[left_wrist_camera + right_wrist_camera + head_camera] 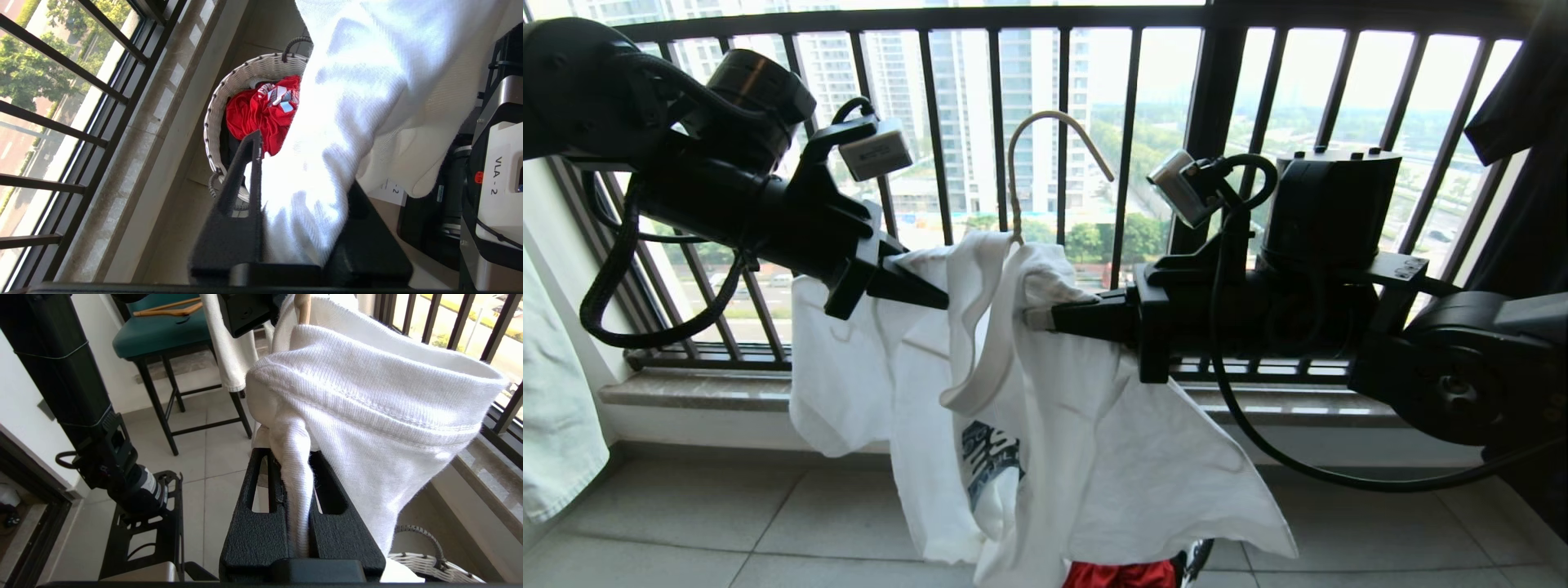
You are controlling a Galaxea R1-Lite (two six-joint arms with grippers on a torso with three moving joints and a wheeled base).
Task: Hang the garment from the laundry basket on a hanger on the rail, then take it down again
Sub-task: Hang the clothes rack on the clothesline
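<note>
The garment (1045, 425) hangs between two facing pincers, the left slanting down, the right about level, the left pincer (931, 296) clamped on one shoulder and the right pincer (1045, 317) on the neckband, the hanger (1045, 147) upright between them, the basket (245, 77) on the floor below.

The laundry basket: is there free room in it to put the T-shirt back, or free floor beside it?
The laundry basket is crowded: a red cloth fills it. Bare tiled floor lies free between the window sill and the hanging T-shirt.
</note>
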